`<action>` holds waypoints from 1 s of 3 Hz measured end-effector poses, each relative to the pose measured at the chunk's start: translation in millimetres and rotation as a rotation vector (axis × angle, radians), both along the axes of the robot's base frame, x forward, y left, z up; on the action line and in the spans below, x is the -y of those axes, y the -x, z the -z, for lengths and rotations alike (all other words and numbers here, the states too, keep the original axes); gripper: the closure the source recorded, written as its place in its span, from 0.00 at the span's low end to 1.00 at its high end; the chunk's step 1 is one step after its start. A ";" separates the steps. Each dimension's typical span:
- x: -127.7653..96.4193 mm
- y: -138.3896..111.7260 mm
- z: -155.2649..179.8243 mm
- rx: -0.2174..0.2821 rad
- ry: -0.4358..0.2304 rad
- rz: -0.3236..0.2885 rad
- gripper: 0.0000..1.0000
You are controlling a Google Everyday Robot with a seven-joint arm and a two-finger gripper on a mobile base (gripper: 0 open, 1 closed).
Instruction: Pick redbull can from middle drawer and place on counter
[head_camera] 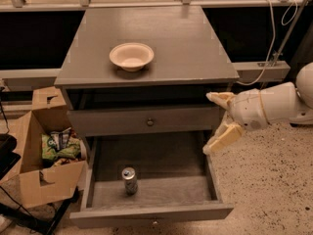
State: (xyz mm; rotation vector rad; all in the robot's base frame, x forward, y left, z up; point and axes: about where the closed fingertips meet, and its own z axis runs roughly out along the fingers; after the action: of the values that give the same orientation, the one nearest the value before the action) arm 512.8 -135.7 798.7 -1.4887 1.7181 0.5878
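Two fingers (222, 137) splayed wide apart, gripping nothing.
The gripper (209, 123) hangs at the right end of the upper drawer (146, 122), above the right wall of the open middle drawer (151, 212). The redbull can (129, 180) stands upright on that drawer's floor, left of centre. On the counter (186, 48) sits a cream bowl (131, 56).

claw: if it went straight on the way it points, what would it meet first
Likely the closed upper drawer, at the end beside the open claw, above the middle drawer; depth is unclear.
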 end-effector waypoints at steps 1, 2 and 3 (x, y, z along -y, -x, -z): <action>-25.3 -9.8 30.9 -0.007 -0.072 -0.033 0.00; -67.4 -19.1 86.3 -0.011 -0.188 -0.089 0.00; -124.1 -25.1 161.6 -0.015 -0.293 -0.175 0.00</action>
State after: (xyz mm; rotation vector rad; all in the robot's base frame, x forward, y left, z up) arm 537.9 -11.6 637.2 -1.4323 1.4484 0.9032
